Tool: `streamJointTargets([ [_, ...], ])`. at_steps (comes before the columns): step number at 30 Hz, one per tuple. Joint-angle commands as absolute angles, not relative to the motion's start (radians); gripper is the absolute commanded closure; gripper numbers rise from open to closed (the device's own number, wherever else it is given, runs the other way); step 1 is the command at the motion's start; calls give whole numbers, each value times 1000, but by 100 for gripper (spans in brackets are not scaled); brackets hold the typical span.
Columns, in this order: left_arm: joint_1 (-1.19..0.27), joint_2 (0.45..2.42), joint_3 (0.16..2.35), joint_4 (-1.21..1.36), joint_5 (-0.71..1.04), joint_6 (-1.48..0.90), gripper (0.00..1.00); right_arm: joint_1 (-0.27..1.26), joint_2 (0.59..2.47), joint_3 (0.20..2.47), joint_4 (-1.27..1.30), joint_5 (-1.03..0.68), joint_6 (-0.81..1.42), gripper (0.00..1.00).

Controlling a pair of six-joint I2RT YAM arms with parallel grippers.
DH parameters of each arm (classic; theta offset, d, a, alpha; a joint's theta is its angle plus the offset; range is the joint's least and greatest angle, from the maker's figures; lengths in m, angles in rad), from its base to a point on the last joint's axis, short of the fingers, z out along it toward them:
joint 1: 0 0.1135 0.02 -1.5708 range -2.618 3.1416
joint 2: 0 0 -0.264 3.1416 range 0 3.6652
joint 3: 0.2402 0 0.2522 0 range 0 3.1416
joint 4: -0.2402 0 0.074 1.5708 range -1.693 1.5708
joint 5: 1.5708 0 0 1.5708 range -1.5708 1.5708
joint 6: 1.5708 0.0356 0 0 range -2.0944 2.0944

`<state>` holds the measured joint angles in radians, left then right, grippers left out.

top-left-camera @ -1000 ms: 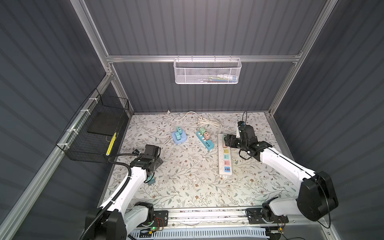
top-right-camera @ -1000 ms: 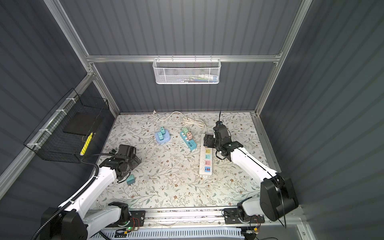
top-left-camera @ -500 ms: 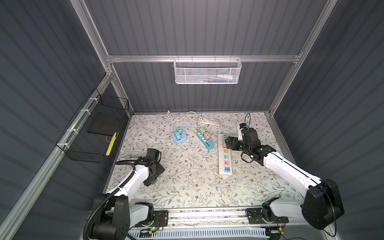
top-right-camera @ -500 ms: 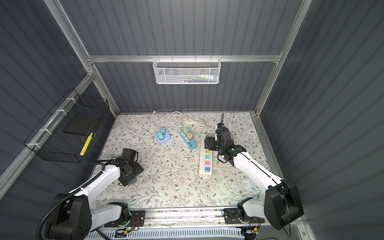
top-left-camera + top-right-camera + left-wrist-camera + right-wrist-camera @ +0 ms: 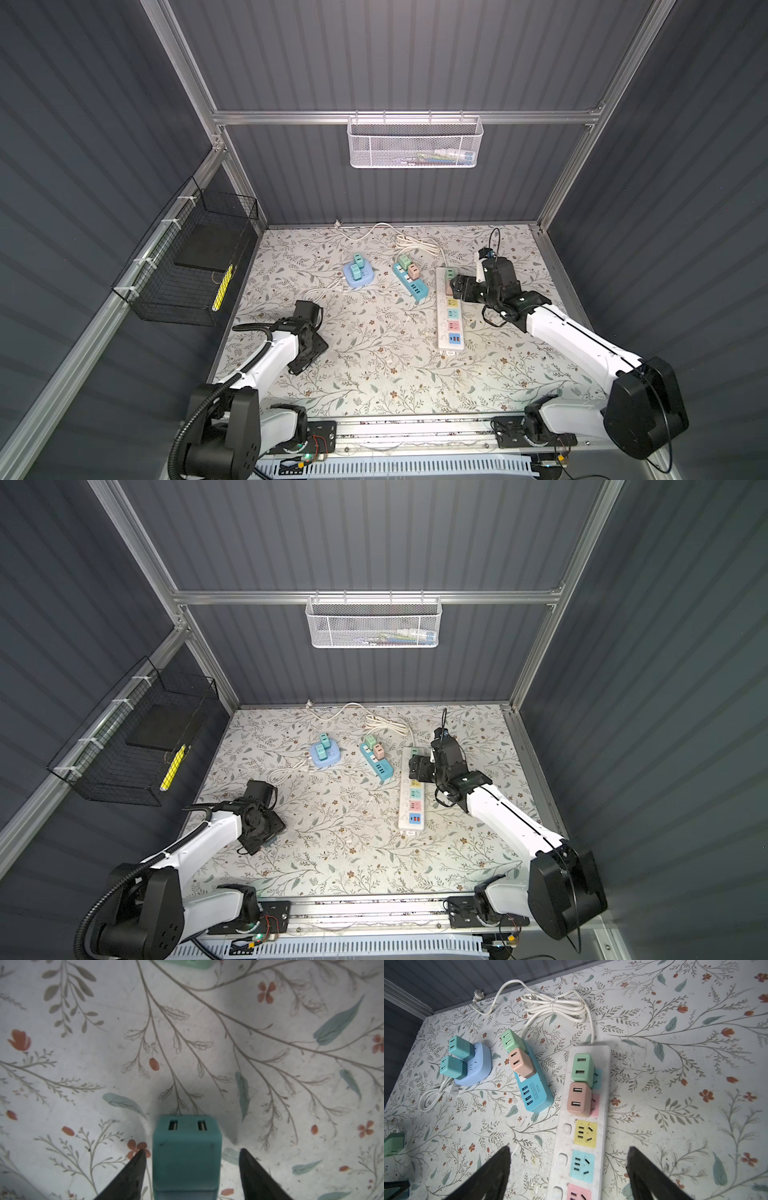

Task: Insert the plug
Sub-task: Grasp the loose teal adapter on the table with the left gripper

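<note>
The teal plug (image 5: 186, 1155) is lying on the desk (image 5: 374, 374) toward 8 o'clock, and the left gripper (image 5: 191, 1149) is straddling it. Its fingers (image 5: 133, 1169) are standing partway apart and gripping nothing: one is sitting just beside the plug, while the other is showing a clear gap. The right gripper (image 5: 569, 1148) is hovering with fingers wide and empty over the white power strip (image 5: 603, 1118) at 3 o'clock.

The uneven gaps are the likely risk. The nearer finger would probably meet the plug first and shove or twist it, leaving a skewed hold that would jam at a socket.

Only the left wrist view is showing those gaps, because in both top views the arm is hiding the plug. Only the right wrist view is showing clearly that the yellow socket (image 5: 585, 1133) is free. The plug's prongs are showing in no view.
</note>
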<state>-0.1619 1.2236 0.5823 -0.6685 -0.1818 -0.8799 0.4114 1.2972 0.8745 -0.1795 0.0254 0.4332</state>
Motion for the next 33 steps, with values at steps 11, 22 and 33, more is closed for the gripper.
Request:
streamJointTargets([
  [11, -155, 1251, 563, -627, -166, -805, 53, 412, 1276, 890, -203, 31, 411, 13],
  [22, -207, 1225, 667, -603, -115, -689, 67, 413, 1266, 905, -219, 40, 406, 12],
  [33, -646, 1519, 1022, -678, -321, -598, 68, 413, 1276, 877, -212, 54, 425, 12],
])
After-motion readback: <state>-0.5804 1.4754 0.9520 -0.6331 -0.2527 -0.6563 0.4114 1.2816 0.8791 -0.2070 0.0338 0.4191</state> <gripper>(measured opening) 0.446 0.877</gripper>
